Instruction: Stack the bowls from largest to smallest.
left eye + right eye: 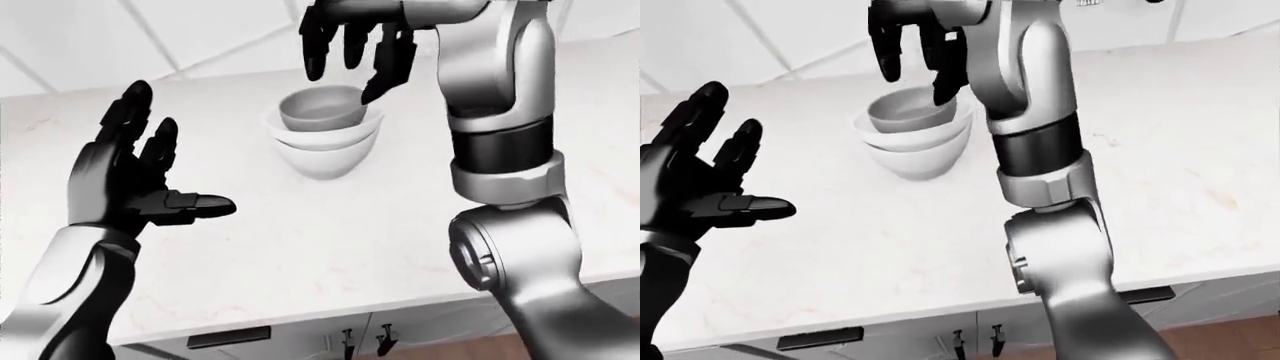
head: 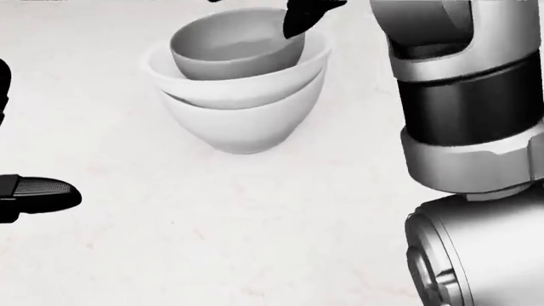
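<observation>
Three bowls stand nested on the white marble counter (image 1: pixel 300 247). The large white bowl (image 1: pixel 325 159) is at the bottom, a middle white bowl (image 1: pixel 325 139) sits in it, and a small grey bowl (image 1: pixel 320 109) sits tilted on top. My right hand (image 1: pixel 355 52) hangs just above the small bowl, fingers spread and pointing down, open; one fingertip (image 2: pixel 298 22) is at the bowl's rim. My left hand (image 1: pixel 140 169) is open, palm down, left of the stack and apart from it.
The counter's near edge runs along the bottom of the left-eye view, with drawers and dark handles (image 1: pixel 228 337) below. A white tiled wall (image 1: pixel 150 37) rises behind the counter. My right forearm (image 1: pixel 500 135) stands upright to the right of the bowls.
</observation>
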Available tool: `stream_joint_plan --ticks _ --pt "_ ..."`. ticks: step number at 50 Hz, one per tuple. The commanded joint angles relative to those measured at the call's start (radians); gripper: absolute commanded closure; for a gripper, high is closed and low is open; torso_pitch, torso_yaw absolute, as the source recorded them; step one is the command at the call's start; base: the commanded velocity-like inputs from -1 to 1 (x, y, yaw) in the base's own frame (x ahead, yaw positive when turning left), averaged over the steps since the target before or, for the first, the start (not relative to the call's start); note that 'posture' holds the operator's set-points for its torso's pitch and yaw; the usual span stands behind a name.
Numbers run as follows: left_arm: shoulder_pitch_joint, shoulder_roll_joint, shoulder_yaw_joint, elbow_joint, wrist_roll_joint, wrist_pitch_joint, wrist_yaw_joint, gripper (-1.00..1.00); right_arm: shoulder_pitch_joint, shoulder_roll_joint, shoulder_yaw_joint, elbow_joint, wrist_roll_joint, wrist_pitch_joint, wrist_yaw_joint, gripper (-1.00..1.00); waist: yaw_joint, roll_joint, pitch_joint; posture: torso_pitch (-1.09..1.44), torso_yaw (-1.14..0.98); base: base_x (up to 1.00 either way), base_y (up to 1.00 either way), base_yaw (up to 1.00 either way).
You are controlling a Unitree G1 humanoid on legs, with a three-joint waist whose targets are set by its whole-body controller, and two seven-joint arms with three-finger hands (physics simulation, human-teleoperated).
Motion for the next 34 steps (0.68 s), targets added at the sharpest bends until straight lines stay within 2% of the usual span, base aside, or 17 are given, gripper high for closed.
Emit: stream_joint_plan --ticks 1,5,10,15,19,22,24,27,29,31,33,34 --pt "-0.020 0.014 0.009 -0.024 0.003 -0.032 0.002 -1.00 -0.017 -0.032 -0.020 -0.071 0.023 0.014 0.031 -0.05 -0.002 0.005 -0.024 0.00 0.00 0.00 0.00 0.00" --pt "-0.043 0.035 0.033 -0.031 -0.019 0.000 0.013 -1.00 0.025 -0.108 -0.065 -0.224 0.083 0.056 0.122 -0.06 0.000 -0.001 -0.024 0.00 0.00 0.00 0.00 0.00" --pt "-0.071 0.096 0.127 -0.051 -0.108 0.068 0.037 -1.00 0.182 -0.261 -0.148 -0.449 0.196 0.118 0.202 -0.08 0.003 -0.010 -0.021 0.00 0.00 0.00 0.00 0.00" --pt "-0.042 0.154 0.198 -0.036 -0.192 0.059 0.064 -1.00 0.289 -0.420 -0.235 -0.575 0.328 0.176 0.204 -0.18 0.003 -0.012 -0.021 0.00 0.00 0.00 0.00 0.00" --pt "0.024 0.163 0.230 -0.046 -0.225 0.019 0.063 -1.00 0.363 -0.572 -0.320 -0.681 0.463 0.260 0.202 -0.25 0.004 -0.012 -0.019 0.00 0.00 0.00 0.00 0.00" --pt "0.059 0.179 0.270 -0.005 -0.214 -0.026 0.042 -1.00 0.501 -0.723 -0.450 -0.772 0.613 0.319 0.163 -0.48 0.008 -0.017 -0.016 0.00 0.00 0.00 0.00 0.00" --pt "0.087 0.185 0.282 0.008 -0.167 -0.070 0.025 -1.00 0.621 -0.813 -0.560 -0.821 0.728 0.349 0.109 -0.99 0.012 -0.024 -0.014 0.00 0.00 0.00 0.00 0.00" --pt "0.119 0.190 0.318 -0.010 -0.117 -0.099 0.013 -1.00 0.849 -0.903 -0.763 -0.873 0.887 0.355 0.027 -1.00 0.015 -0.036 -0.010 0.00 0.00 0.00 0.00 0.00" --pt "0.143 0.178 0.334 -0.022 -0.082 -0.121 -0.002 -1.00 0.998 -0.899 -0.913 -0.911 0.960 0.333 0.000 -1.00 0.015 -0.042 -0.005 0.00 0.00 0.00 0.00 0.00" --pt "0.164 0.162 0.350 -0.026 -0.003 -0.166 -0.008 -1.00 1.132 -0.845 -1.088 -0.940 0.986 0.265 -0.013 -1.00 0.015 -0.048 -0.001 0.00 0.00 0.00 0.00 0.00" --pt "0.178 0.140 0.361 -0.036 0.086 -0.219 0.003 -1.00 1.200 -0.822 -1.179 -0.947 1.002 0.233 -0.068 -1.00 0.016 -0.053 0.000 0.00 0.00 0.00 0.00 0.00" --pt "0.190 0.122 0.375 -0.049 0.116 -0.243 0.000 -1.00 1.235 -0.784 -1.230 -0.979 1.027 0.249 -0.077 -1.00 0.016 -0.054 0.001 0.00 0.00 0.00 0.00 0.00"
